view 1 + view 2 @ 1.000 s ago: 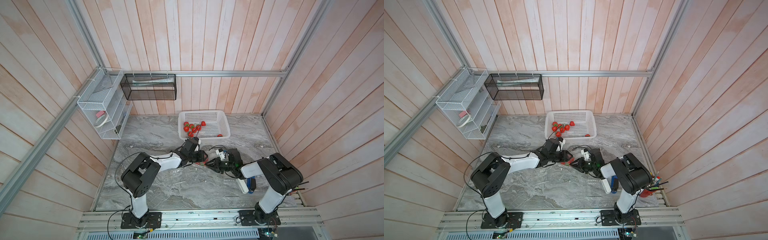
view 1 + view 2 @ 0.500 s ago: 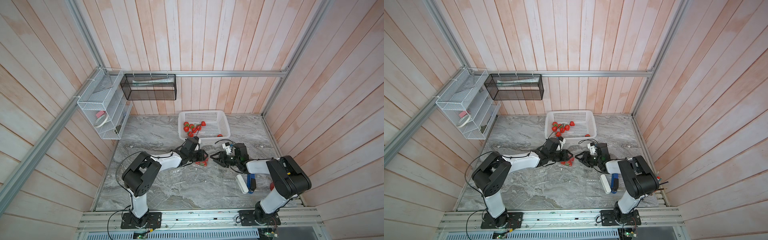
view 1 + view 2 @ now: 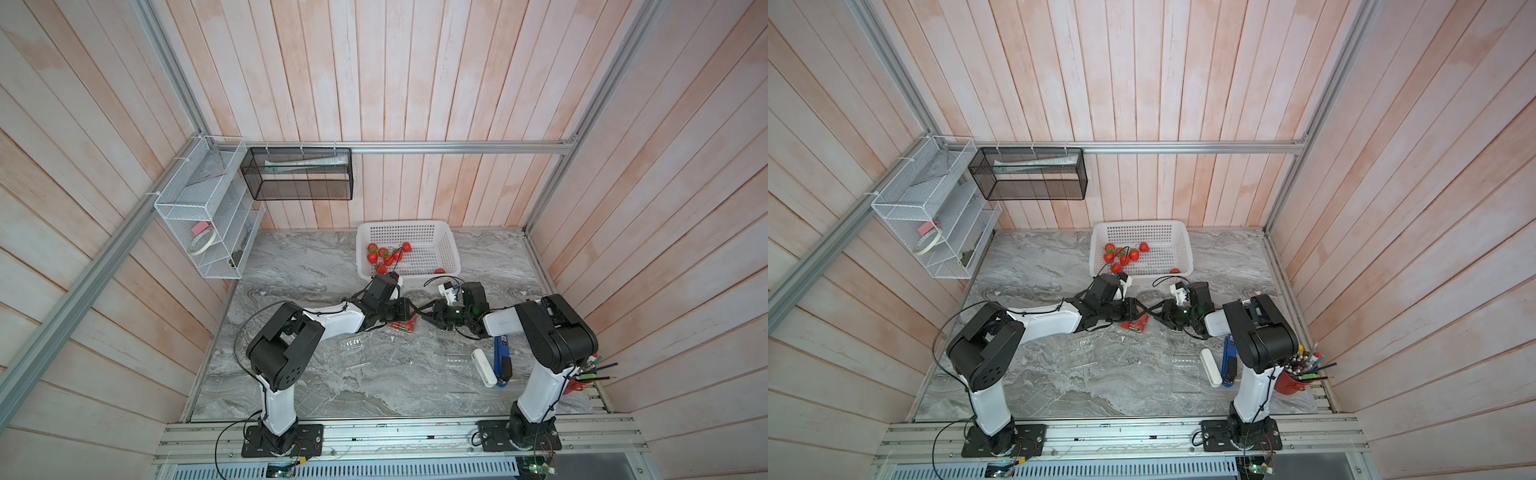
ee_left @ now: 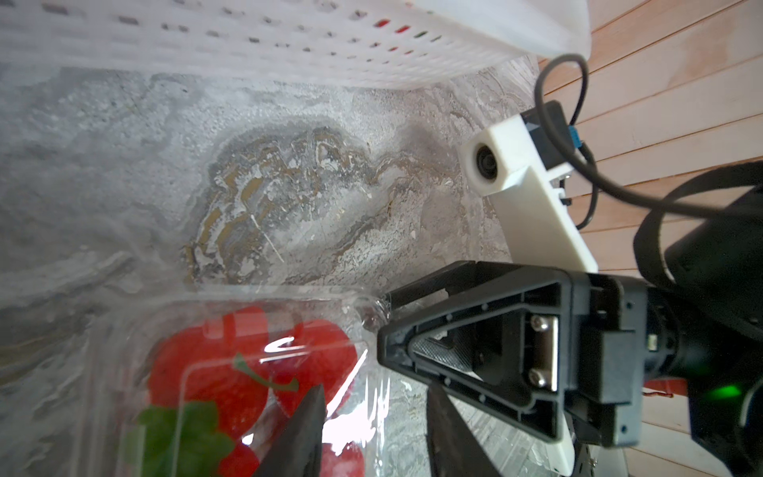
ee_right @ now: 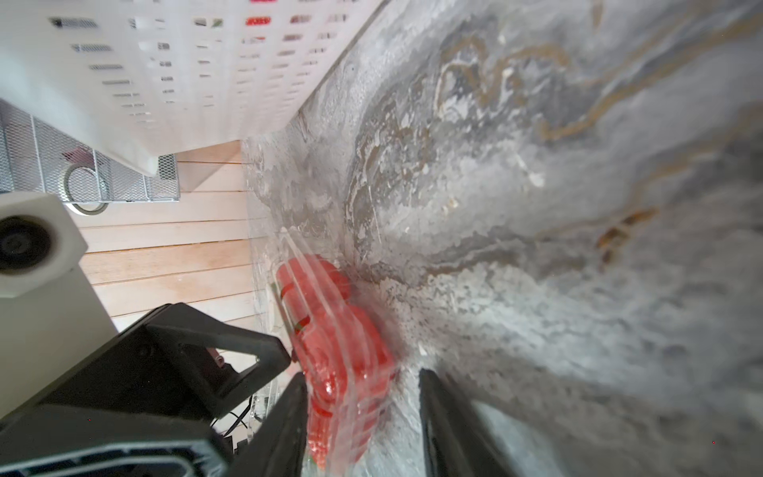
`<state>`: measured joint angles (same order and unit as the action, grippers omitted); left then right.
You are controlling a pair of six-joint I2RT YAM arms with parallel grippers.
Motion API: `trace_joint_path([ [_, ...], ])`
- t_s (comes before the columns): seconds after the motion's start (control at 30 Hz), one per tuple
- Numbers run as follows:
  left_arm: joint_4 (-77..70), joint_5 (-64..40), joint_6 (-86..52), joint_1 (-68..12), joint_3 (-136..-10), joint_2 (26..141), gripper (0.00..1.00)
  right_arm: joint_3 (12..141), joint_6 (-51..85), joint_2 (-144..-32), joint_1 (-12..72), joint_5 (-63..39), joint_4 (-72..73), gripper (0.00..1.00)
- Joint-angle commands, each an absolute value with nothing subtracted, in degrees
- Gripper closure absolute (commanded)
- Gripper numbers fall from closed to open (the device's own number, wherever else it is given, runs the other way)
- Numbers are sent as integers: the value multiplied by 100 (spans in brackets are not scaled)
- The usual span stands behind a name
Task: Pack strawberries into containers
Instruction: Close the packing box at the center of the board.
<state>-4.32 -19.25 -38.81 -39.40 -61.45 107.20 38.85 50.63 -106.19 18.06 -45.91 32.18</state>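
Note:
A clear container (image 3: 402, 327) packed with red strawberries (image 4: 247, 371) lies on the marble between my arms, and also shows in a top view (image 3: 1136, 325). My left gripper (image 4: 375, 388) is open, its fingers straddling the container's edge. My right gripper (image 5: 362, 373) is open too, with the container (image 5: 334, 351) between its fingers and a gap on one side. In both top views the two grippers (image 3: 409, 311) (image 3: 424, 312) meet tip to tip just behind it. More strawberries (image 3: 384, 255) lie in the white basket (image 3: 453, 249). Two more clear containers (image 3: 351, 343) (image 3: 457, 361) rest faintly on the marble.
A white bar (image 3: 484, 368) and a blue tool (image 3: 503, 361) lie near the right arm's base. A red pencil cup (image 3: 1289, 380) stands at the front right corner. Wire shelves (image 3: 208, 216) and a black mesh tray (image 3: 297, 174) hang on the walls.
My right gripper drew back to the right, opened wider, then came in again toward the container and narrowed a little. The left arm and the container have stayed put.

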Motion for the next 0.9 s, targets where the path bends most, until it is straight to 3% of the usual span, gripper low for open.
trace_joint_path([
  [0.0,-202,-1918,-3823,-3911,-6219,10924,57,3878,5261,-10811,1784,-4803,3726,57],
  [0.27,-185,-1920,-3823,-3905,-6233,10951,57,3746,5889,-11244,1777,-4898,4786,64],
  [0.57,-183,-1938,-3832,-3894,-6290,11034,57,3736,5908,-11318,1781,-4919,4847,76],
  [0.87,-176,-1943,-3841,-3872,-6283,11014,57,3707,5880,-11316,1780,-4935,4813,78],
])
